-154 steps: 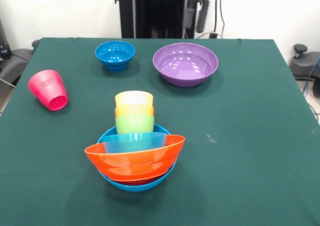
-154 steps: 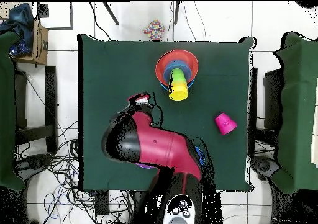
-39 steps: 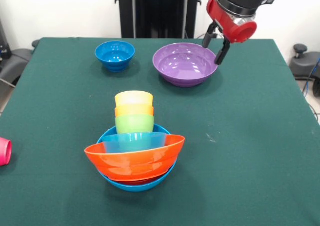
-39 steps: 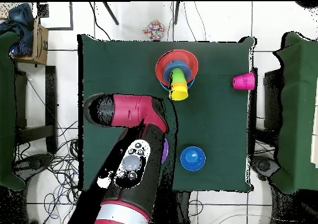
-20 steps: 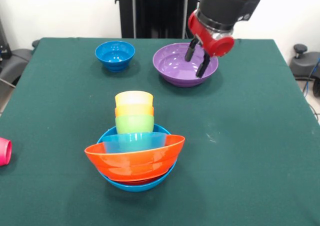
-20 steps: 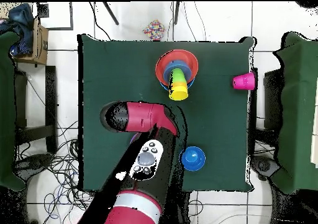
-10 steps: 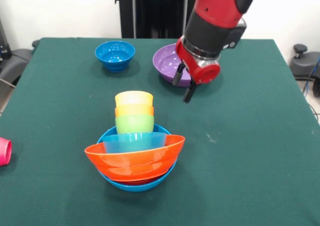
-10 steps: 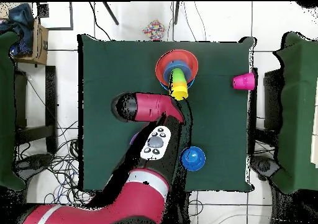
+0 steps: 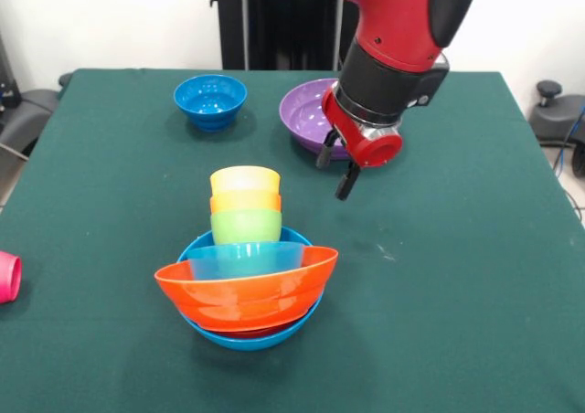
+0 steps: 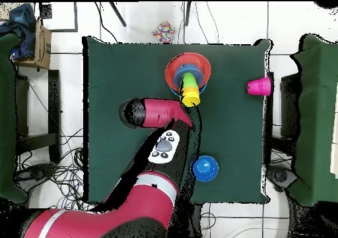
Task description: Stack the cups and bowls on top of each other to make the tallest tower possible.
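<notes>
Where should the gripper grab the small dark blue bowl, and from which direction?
Grip the rim of the small dark blue bowl from straight above, one finger inside and one outside. It stands upright, mouth open, alone on the table, so its thin rim is free all round.

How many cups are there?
4: yellow cup, orange cup and green cup stacked in the tower; pink cup at the table's edge. More may hide inside.

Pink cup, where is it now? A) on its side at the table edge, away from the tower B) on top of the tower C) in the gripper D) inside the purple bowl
A: the pink cup lies on its side at the table edge, apart from the tower; the gripper holds nothing.
</notes>
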`<state>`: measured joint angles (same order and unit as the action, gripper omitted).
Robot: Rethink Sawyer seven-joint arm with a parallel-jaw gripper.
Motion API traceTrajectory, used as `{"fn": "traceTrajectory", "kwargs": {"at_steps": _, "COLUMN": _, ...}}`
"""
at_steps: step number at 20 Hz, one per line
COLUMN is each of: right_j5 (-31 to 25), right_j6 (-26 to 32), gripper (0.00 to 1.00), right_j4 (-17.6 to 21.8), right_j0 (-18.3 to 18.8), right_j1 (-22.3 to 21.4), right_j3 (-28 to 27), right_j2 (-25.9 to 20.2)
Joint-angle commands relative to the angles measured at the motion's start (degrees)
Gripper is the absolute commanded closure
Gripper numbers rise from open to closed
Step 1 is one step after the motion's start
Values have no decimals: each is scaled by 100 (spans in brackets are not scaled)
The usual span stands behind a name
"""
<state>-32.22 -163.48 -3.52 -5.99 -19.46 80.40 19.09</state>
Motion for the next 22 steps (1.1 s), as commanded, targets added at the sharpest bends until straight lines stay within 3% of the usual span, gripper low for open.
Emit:
{"fn": "traceTrajectory", "kwargs": {"at_steps": 1, "right_j5": -655, "right_j6": -17, "gripper": 0, "right_j4": 19, "right_j0": 23, "right_j1": -198, "right_j3": 433, "right_j2": -460}}
{"fn": "traceTrajectory", "kwargs": {"at_steps": 5, "right_j5": -1327, "right_j6": 231, "gripper": 0, "right_j4": -14, "right_j0": 171, "right_j1": -635, "right_j3": 486, "right_j2": -469}}
{"fn": "traceTrajectory", "kwargs": {"at_steps": 14, "right_j5": -2204, "right_j6": 239, "gripper": 0, "right_j4": -39, "right_j0": 221, "right_j1": -1292, "right_j3": 648, "right_j2": -472}}
{"fn": "traceTrajectory", "kwargs": {"at_steps": 22, "right_j5": -1382, "right_j6": -378, "gripper": 0, "right_j4": -187, "right_j0": 108, "right_j1": -950, "right_j3": 861, "right_j2": -592}}
